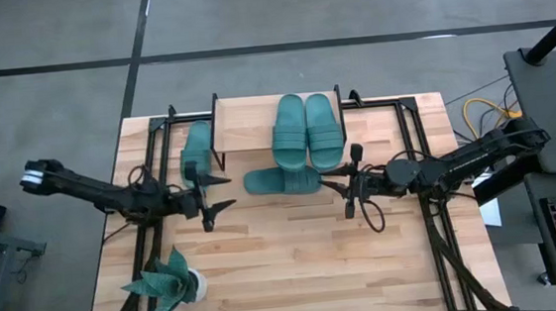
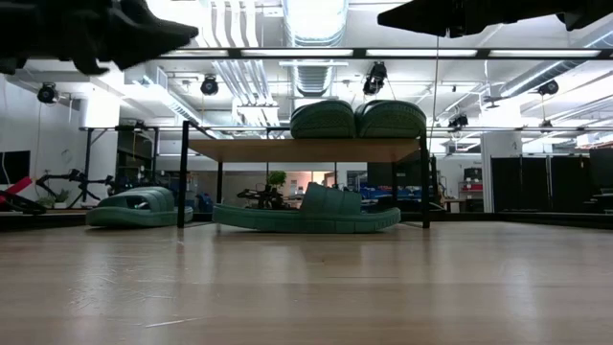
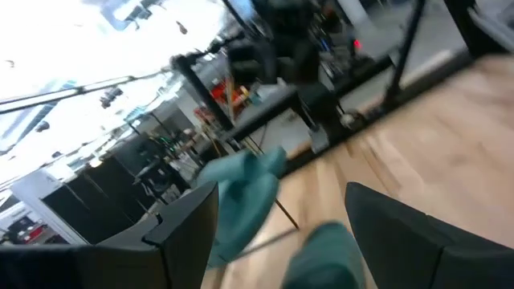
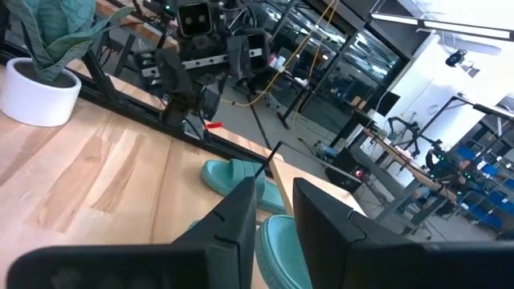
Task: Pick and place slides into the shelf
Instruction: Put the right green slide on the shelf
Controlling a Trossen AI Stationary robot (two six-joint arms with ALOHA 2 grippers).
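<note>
A: From above, where do things stand?

B: Two slides (image 1: 306,128) lie side by side on top of the shelf (image 1: 246,125). A third slide (image 1: 282,181) lies crosswise on the table (image 1: 296,263) just in front of the shelf, and a fourth slide (image 1: 197,147) sits on the table beside the shelf's left end. The left gripper (image 1: 213,192) hovers near that fourth one, fingers wide apart and empty. The right gripper (image 1: 345,182) hangs just beside the crosswise slide, fingers nearly together with a narrow gap, holding nothing.

A: So which step is this?

B: Half done, I'd judge; two slides remain on the table. The next move likely calls for one arm to come down over a strap and close on it.

A: And at table height?

B: The two slides sit on the plank; the crosswise one lies under it between the legs; the fourth is outside the left leg. Both arms are dark shapes overhead.

A: Left wrist?

B: Blurred. Its wide-set fingers (image 3: 181,229) frame teal shapes, probably slides.

A: Right wrist?

B: Its close-set fingers (image 4: 241,217) point over teal slides toward the other arm; a plant (image 4: 48,36) in a white pot stands nearby.

A: Any writing?

B: None legible in any view.
</note>
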